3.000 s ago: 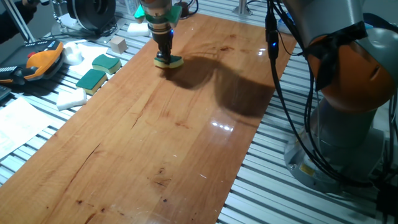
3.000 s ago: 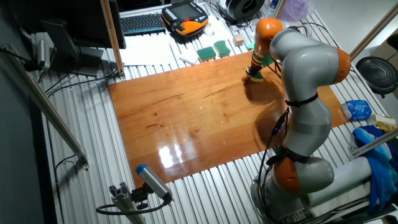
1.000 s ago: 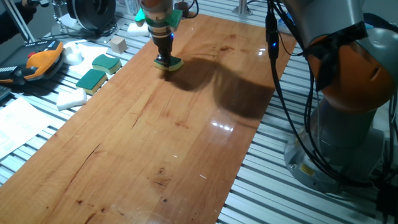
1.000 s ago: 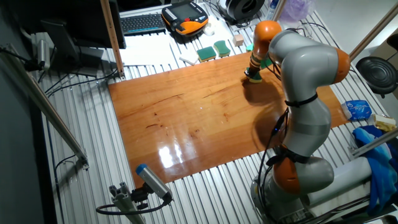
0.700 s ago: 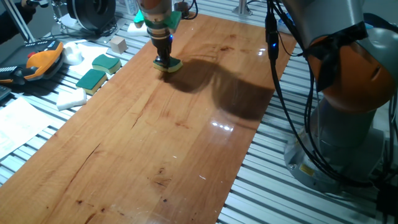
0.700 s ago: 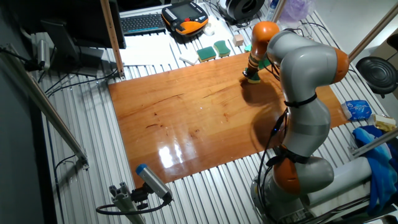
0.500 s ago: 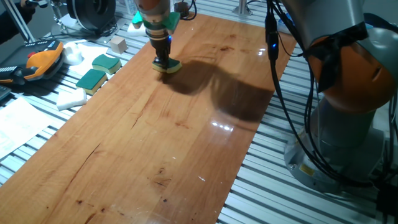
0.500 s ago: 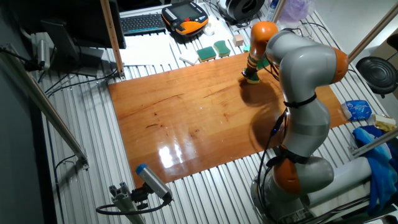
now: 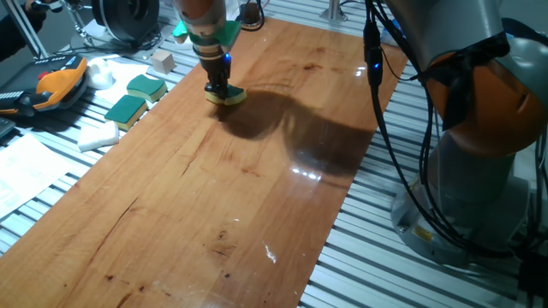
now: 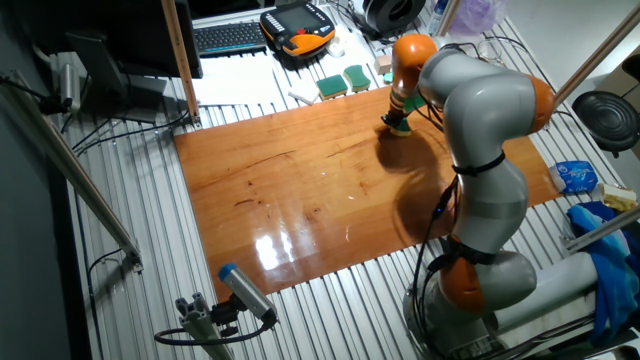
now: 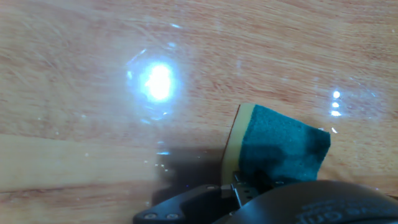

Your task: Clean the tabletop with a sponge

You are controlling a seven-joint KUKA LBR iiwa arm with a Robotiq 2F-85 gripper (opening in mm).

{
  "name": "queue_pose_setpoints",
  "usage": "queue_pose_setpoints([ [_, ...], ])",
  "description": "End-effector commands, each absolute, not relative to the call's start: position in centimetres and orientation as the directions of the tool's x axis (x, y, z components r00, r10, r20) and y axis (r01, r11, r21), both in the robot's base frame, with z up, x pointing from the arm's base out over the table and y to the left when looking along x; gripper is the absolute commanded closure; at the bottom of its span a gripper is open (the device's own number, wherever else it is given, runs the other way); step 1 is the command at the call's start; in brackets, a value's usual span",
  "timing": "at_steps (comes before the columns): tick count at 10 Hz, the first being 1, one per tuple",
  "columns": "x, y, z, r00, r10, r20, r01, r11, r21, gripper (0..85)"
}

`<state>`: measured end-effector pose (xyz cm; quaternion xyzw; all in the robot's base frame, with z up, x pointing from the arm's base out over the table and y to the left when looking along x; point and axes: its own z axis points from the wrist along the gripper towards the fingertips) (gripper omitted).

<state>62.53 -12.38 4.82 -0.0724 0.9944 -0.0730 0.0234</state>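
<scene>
The tabletop (image 9: 214, 180) fills the scene, a long glossy reddish-brown board with dark grain streaks, laid over ribbed aluminium slats (image 9: 402, 274) that show on every side of it. Bright lamp glare sits on the polish, and the arm's shadow spreads across the board just beside the sponge.

Now the sponge (image 9: 226, 95): it lies flat on the board near the far end, close to the long edge that faces the clutter. Teal scouring face up, yellow foam base down against the wood. In the hand view the sponge (image 11: 273, 146) shows its yellow layer as a thin strip along one side, and its long axis seems to run roughly across the board's grain (the gripper body hides the near part, so that is only a rough read).

The gripper (image 9: 217, 89) is sliding it along the board, fingers clamped on the sponge from either side and pressing it to the surface. From the other fixed camera the gripper (image 10: 396, 124) and sponge (image 10: 397, 127) sit at the same edge of the tabletop (image 10: 320, 190).

Off the board, beyond that edge from the sponge, two spare teal-and-yellow sponges (image 9: 135, 97) lie on the slats, with a white foam block (image 9: 98, 136) next to them, a small wooden cube (image 9: 161, 61), and an orange teach pendant (image 9: 53, 85) further out. A keyboard (image 10: 229, 37) rests past the pendant.
</scene>
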Motion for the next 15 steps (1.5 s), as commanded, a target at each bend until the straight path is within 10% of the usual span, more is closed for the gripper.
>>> queue_pose_setpoints([
  [1, 62.5, -12.2, 4.8, -0.989, -0.143, -0.036, -0.136, 0.979, -0.154, 85.0],
  [15, 60.3, -17.4, 4.3, -0.973, -0.225, -0.044, -0.219, 0.969, -0.112, 85.0],
])
